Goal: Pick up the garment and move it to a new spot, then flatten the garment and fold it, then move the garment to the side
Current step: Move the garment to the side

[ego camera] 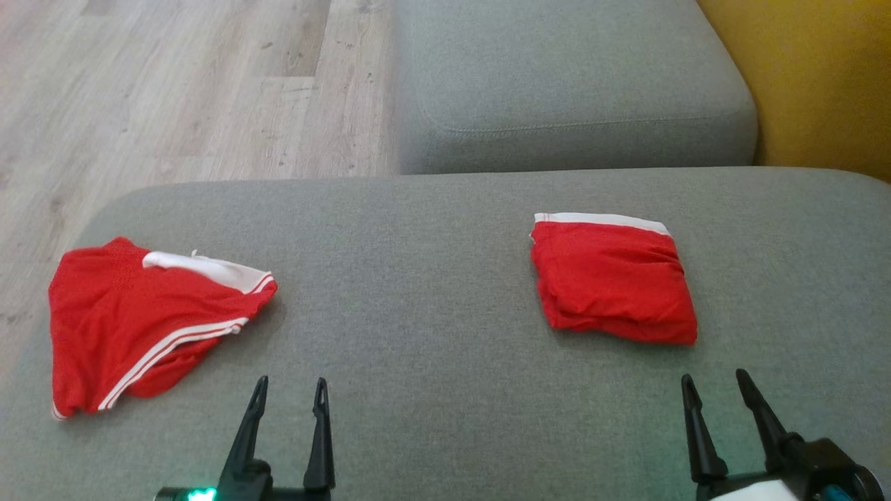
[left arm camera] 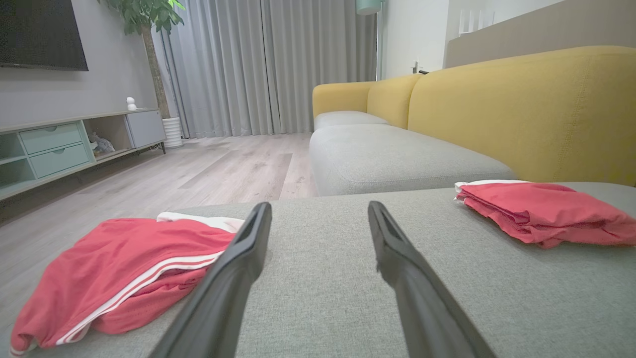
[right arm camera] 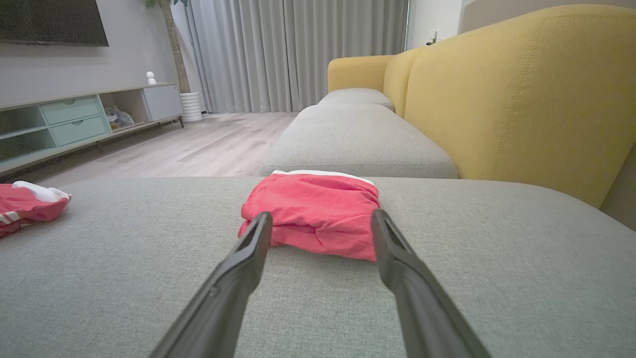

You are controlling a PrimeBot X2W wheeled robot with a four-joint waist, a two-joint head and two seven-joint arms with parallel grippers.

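Red white-striped shorts (ego camera: 139, 327), grey cushion (ego camera: 418, 278)

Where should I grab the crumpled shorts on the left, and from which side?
Probably the white waistband, at its end nearest the cushion's middle. Bring the open left claw in from the shorts' right side: that end lies closest to the claw and looks slightly raised, while the legs lie flat.

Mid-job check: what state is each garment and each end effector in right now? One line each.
left red shorts: unfolded, rumpled, lying loose near the left edge of the grey cushion.
right red garment: folded into a compact stack, white waistband at the far edge, lying free.
left end effector: open, empty.
right end effector: open, empty, on the near side of the folded garment, not gripping it.
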